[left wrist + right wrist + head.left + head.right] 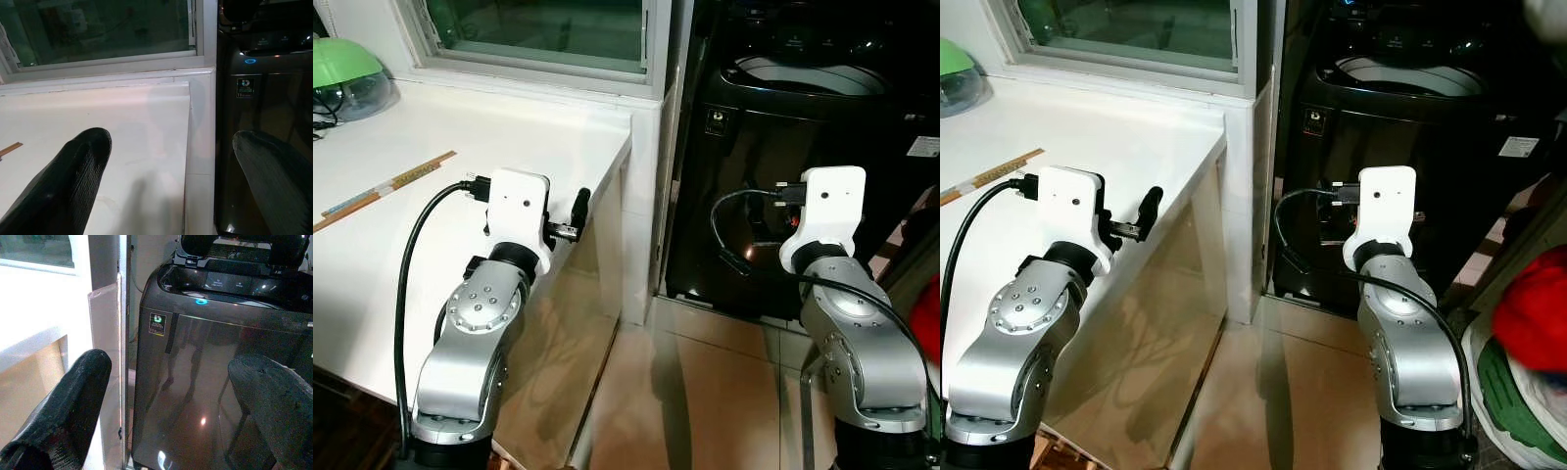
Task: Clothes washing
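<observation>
Both arms up, 2 grippers empty, fingers apart. The left gripper hovers over the white counter's right edge; the right gripper faces the black washing machine, far right, lid raised. Red clothes in a basket, near right.

No wording is showing clearly enough to read. The washing machine is carrying a small square sticker with a green emblem near its front's upper corner, its print too small to make out. A white label is sitting on the opposite side, also illegible.
</observation>
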Controlling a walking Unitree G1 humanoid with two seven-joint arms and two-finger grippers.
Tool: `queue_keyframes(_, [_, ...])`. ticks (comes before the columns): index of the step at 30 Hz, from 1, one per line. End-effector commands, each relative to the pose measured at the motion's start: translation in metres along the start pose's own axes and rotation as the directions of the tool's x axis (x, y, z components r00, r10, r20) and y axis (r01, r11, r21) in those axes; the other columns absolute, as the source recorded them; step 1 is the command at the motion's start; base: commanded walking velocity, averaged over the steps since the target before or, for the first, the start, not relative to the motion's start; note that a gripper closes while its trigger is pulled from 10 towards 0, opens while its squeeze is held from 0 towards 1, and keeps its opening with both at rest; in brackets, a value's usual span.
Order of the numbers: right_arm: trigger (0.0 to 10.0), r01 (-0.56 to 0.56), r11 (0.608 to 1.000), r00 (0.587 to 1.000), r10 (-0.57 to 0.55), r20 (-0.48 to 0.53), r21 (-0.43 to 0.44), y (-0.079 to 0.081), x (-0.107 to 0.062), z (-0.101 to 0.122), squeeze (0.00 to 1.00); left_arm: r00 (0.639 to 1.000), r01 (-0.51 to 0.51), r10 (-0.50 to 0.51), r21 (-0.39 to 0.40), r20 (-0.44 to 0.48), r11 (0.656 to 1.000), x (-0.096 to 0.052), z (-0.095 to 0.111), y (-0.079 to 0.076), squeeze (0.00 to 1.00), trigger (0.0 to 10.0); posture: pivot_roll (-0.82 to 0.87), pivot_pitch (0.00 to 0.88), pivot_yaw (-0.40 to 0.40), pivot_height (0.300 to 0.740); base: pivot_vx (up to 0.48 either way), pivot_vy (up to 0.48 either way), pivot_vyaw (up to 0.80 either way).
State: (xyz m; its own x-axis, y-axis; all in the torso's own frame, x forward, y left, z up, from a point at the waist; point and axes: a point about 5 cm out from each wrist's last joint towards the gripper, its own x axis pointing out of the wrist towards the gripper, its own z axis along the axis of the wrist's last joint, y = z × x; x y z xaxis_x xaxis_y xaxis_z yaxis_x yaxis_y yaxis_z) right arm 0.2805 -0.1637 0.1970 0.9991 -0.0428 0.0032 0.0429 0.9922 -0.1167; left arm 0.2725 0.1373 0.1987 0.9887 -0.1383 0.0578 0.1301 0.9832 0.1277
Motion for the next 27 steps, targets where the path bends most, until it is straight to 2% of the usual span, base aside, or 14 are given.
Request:
queue_keyframes(1, [10.0,0.002,1.000,1.000,-0.002,0.005,0.006,-0.002,0.002,0.002,0.00,1.000,-0.025,0.025,0.000,-0.004,1.000,0.002,0.001,0.005,0.00,10.0,-0.05,0.000,0.027,0.740,0.000,0.000,0.00])
queue_keyframes(9, [10.0,-0.010,1.000,1.000,0.010,0.015,0.009,-0.001,0.007,0.008,0.00,1.000,-0.025,0.025,0.018,-0.002,1.000,0.009,0.001,0.007,0.00,10.0,-0.06,0.000,0.012,0.740,0.000,0.000,0.00])
queue_keyframes(17, [10.0,0.008,1.000,1.000,-0.008,0.018,0.000,-0.008,0.011,0.006,0.00,0.999,-0.022,0.023,0.042,-0.023,0.999,0.009,-0.005,0.007,0.00,10.0,-0.06,0.000,0.010,0.740,0.000,0.000,0.00])
queue_keyframes(25, [10.0,-0.013,1.000,1.000,0.013,0.023,0.009,-0.001,0.013,0.007,0.00,1.000,-0.019,0.019,0.046,-0.005,0.999,0.012,-0.002,0.008,0.00,10.0,-0.06,0.000,0.015,0.740,0.000,0.000,0.00])
queue_keyframes(27, [10.0,-0.017,1.000,1.000,0.016,0.015,0.027,0.000,0.013,0.005,0.00,1.000,-0.003,0.003,0.027,-0.008,1.000,0.011,-0.004,0.005,0.00,10.0,-0.06,0.000,0.026,0.740,0.000,0.000,-0.40])
